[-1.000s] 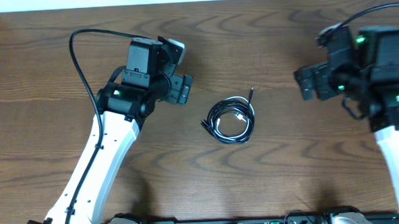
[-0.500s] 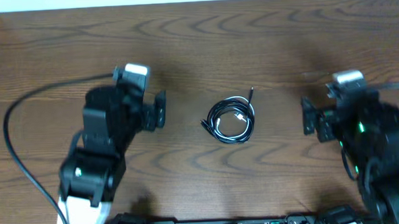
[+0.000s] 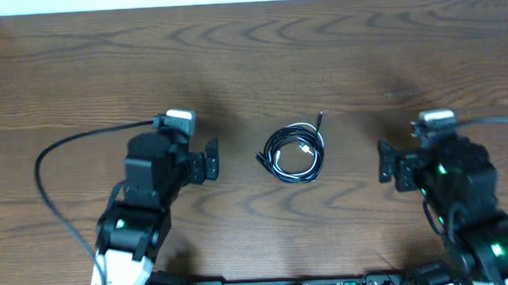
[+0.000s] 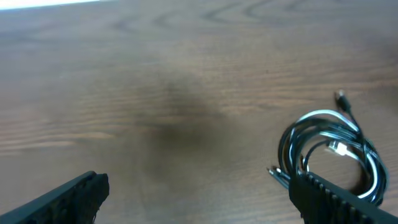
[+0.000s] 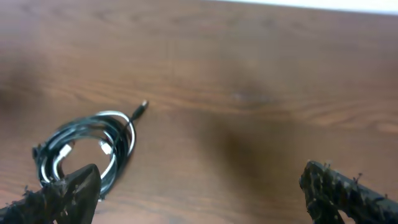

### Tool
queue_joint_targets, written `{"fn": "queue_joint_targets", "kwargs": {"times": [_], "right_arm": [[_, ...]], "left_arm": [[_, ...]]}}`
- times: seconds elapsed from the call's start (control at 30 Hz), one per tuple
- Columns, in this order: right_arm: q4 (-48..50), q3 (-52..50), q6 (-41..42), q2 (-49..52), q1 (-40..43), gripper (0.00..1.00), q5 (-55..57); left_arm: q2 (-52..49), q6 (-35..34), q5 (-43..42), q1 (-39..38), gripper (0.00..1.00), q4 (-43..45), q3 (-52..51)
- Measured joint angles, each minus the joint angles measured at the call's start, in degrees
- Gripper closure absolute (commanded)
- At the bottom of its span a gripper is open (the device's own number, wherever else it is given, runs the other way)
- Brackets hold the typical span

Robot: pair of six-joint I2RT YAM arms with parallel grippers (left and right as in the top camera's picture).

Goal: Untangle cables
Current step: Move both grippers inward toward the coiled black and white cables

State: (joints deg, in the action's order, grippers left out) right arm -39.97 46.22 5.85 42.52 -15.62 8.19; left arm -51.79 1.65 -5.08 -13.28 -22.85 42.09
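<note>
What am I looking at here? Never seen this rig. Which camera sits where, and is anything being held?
Two robot arms work at a wooden table, and each ends in a two-finger hand. The overhead picture looks straight down. In it the left hand and the right hand face each other across the middle of the table. Between them lies a small coil of cables: thin black cords with a white one wound in, and plug ends sticking out. The other two pictures come from a camera on each wrist. The dark shapes in their bottom corners are that hand's own fingers. Both hands are open and clear of the coil, so nothing is held.
</note>
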Motion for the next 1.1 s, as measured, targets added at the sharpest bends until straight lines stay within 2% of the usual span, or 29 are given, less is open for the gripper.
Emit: {"fn": "queue_joint_targets", "kwargs": {"times": [0.27, 0.5, 0.83, 1.1], "right_arm": [[4.3, -0.2, 1.1, 13.2, 0.0, 0.01, -2.6], [8.1, -0.3, 1.4, 21.6, 0.0, 0.01, -5.6], [8.5, 0.7, 1.1, 27.4, 1.7, 0.01, -11.6], [7.4, 2.1, -0.1, 27.9, 6.1, 0.01, -16.9]], "left_arm": [[-12.6, 0.3, -4.5, 0.0, 0.01, 1.8, 0.0], [-17.0, 1.3, -7.3, 0.0, 0.02, 2.9, 0.1], [-22.1, 4.4, -12.4, -1.0, 0.07, 3.8, 4.5], [-28.6, 7.4, -14.6, -6.1, 0.08, 3.9, 8.5]]}}
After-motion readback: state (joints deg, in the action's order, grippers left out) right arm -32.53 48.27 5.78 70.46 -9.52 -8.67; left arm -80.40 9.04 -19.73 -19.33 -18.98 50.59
